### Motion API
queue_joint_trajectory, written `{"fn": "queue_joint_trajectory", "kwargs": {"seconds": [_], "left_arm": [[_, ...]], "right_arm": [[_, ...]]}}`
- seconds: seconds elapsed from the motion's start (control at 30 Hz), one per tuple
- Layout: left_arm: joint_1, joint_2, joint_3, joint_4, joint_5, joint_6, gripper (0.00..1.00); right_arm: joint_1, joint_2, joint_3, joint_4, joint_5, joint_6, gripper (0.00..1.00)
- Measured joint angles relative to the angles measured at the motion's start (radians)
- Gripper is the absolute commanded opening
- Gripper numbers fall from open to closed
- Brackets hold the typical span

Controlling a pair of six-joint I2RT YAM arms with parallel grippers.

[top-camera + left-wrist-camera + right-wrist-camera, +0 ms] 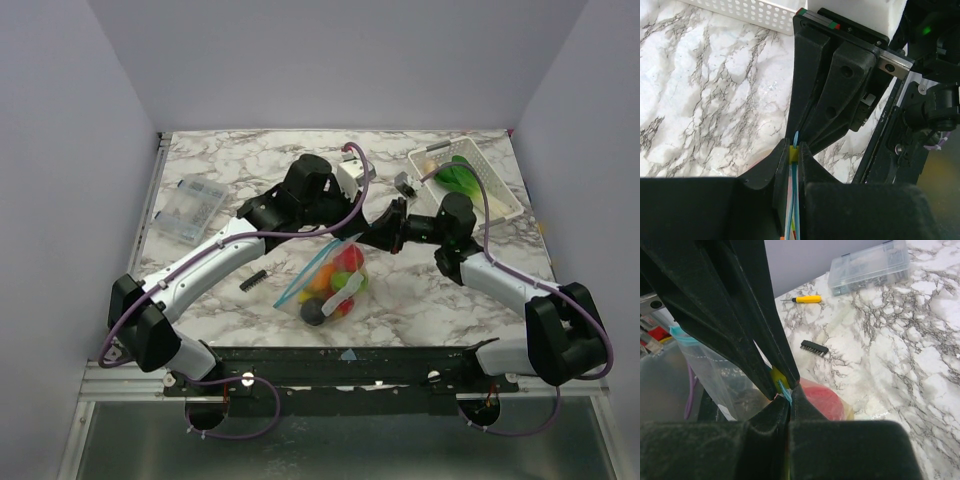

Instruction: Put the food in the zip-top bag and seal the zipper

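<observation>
Top external view: across marble table [250, 160], white basket [500, 195] at two o'clock, clear box [190, 208] at ten. Near centre, toward six, zip-top bag [330, 275], upper corner up at the grippers, full of food [350, 259] in red, yellow, orange, green, dark. Pinched tight on teal zipper [796, 200]: left gripper [794, 150]; right gripper [782, 390] likewise clamped, seemingly on that same strip. Small black bar [252, 281] at nine o'clock of bag

Bright, even light; soft shadows, blurred foregrounds.
</observation>
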Motion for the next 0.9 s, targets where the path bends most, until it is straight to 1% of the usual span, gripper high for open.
{"fn": "queue_joint_trajectory", "kwargs": {"seconds": [0.13,0.3,0.43,0.47,0.57,0.63,0.67,0.87,0.9], "left_arm": [[0.0,-0.006,-0.009,0.0,0.001,0.0,0.0],[0.001,-0.022,-0.035,0.003,0.001,0.0,0.0],[0.006,-0.051,-0.065,-0.011,0.002,0.0,0.01],[0.008,-0.06,-0.072,-0.013,0.002,0.0,0.08],[0.013,-0.078,-0.084,-0.025,0.003,-0.001,0.25],[0.014,-0.081,-0.085,-0.038,0.005,-0.005,0.33],[0.016,-0.081,-0.087,-0.045,0.007,-0.007,0.34],[0.02,-0.081,-0.111,-0.068,0.006,-0.015,0.35],[0.02,-0.081,-0.112,-0.072,0.006,-0.016,0.29]], "right_arm": [[0.003,0.0,-0.019,0.043,0.035,0.058,0.0],[0.006,0.002,-0.069,0.14,0.079,0.138,0.0],[0.005,0.006,-0.084,0.191,0.107,0.174,0.0],[0.005,0.006,-0.084,0.201,0.111,0.181,0.0],[0.005,0.006,-0.084,0.227,0.114,0.196,0.0],[0.005,0.005,-0.084,0.23,0.118,0.198,0.0],[0.005,0.003,-0.084,0.226,0.121,0.197,0.0],[0.005,-0.039,-0.084,0.175,0.132,0.171,0.0],[0.005,-0.048,-0.084,0.166,0.134,0.164,0.0]]}}
